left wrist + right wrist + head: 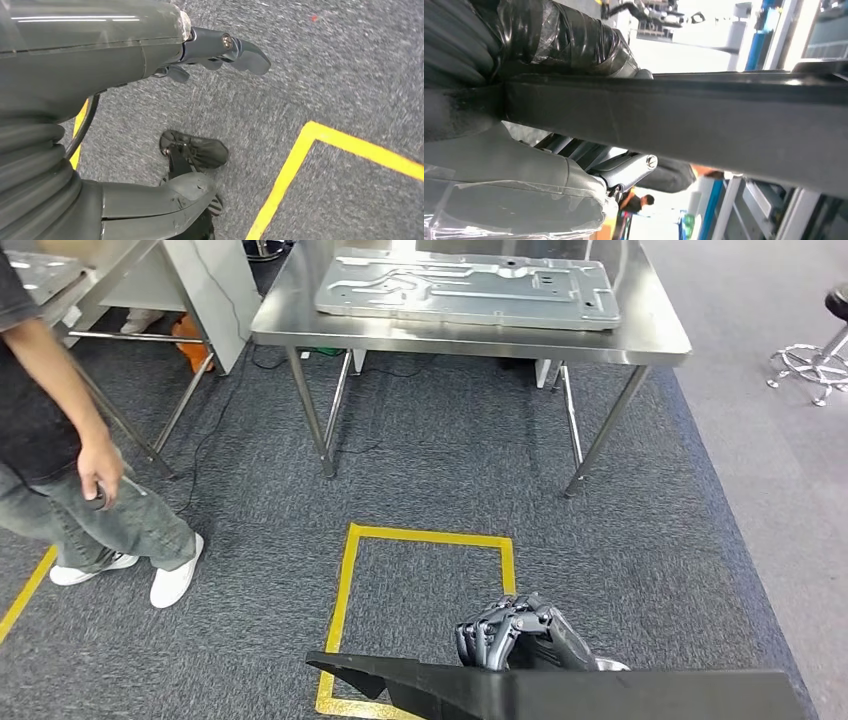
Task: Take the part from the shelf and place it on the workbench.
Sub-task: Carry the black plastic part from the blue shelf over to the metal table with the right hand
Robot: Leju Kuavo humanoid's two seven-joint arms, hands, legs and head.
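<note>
A long dark part point(600, 692) lies crosswise at the robot's waist, the right hand point(515, 632) clenched around its top edge. The left hand point(220, 52) hangs empty over the carpet, fingers loosely spread. Straight ahead, well apart, stands the steel workbench point(660, 335) already bearing a metal panel point(465, 288)

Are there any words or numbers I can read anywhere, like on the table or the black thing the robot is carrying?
None: there are no words or numbers to read on the black part, the metal panel, the workbench or the yellow floor tape.
</note>
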